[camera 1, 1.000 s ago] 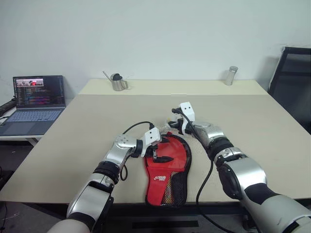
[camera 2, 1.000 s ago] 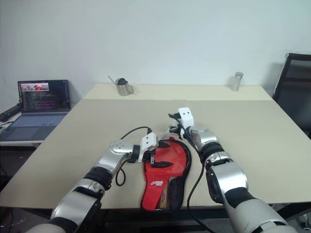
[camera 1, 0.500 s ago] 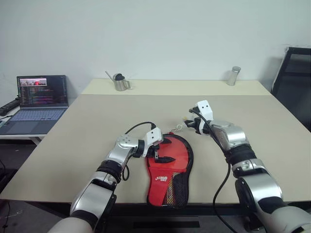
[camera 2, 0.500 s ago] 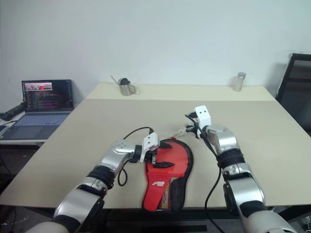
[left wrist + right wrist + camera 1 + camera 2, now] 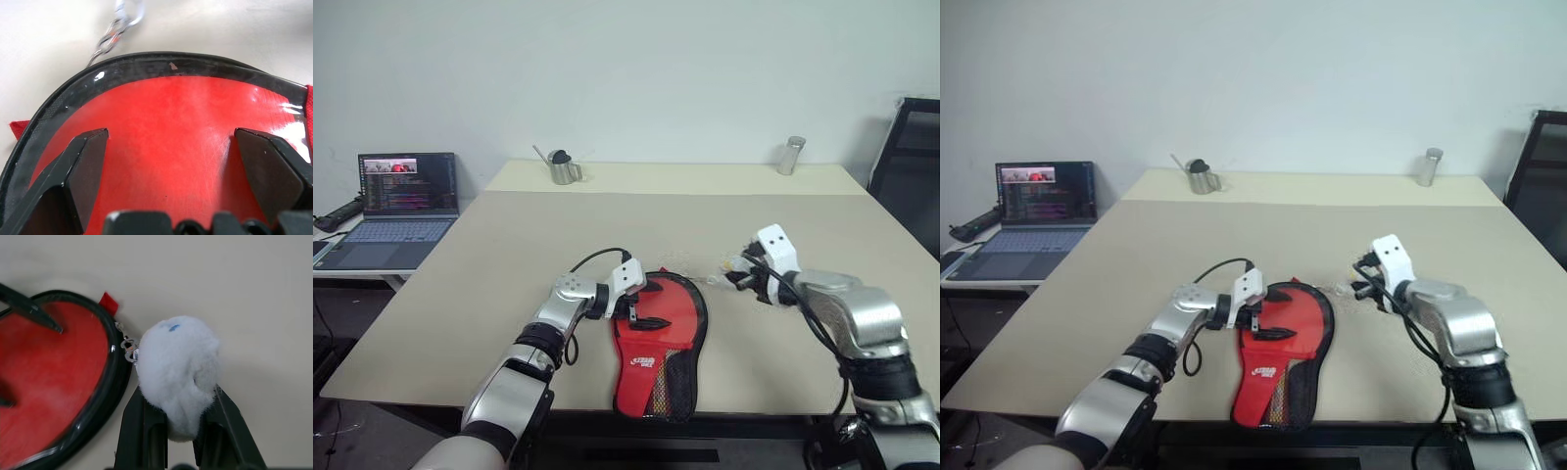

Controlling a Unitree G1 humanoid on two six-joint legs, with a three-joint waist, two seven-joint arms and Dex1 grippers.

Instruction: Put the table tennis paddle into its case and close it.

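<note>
Both grippers work near the front edge of the beige table (image 5: pixel 509 235). Going from the left, an open laptop (image 5: pixel 396 206) sits on a lower side desk, well apart from everything else. Farther back, on a second, paler table, stand a small metal pitcher (image 5: pixel 564 167) and, far to the right, a metal shaker (image 5: pixel 790 155); a black chair (image 5: pixel 909 157) stands at the right edge. None of these lies between the arms and the case.

Left gripper (image 5: pixel 644 305) hovers over the round head of the case (image 5: pixel 658 338), its two black fingers (image 5: pixel 85 161) spread wide with nothing between them, their tips low over the glossy red face just inside the black zipper edging. The case lies flat, red side up with its white logo showing, mesh pocket and narrow end toward the table's front edge.

Right gripper (image 5: pixel 740 275) sits just to the right of the case's head, its fingers nearly closed and pinching the fluffy white charm (image 5: pixel 177 372). A short metal chain (image 5: pixel 128 343) links the charm to the case's zipper edge. Whether the table tennis paddle is inside cannot be told.
</note>
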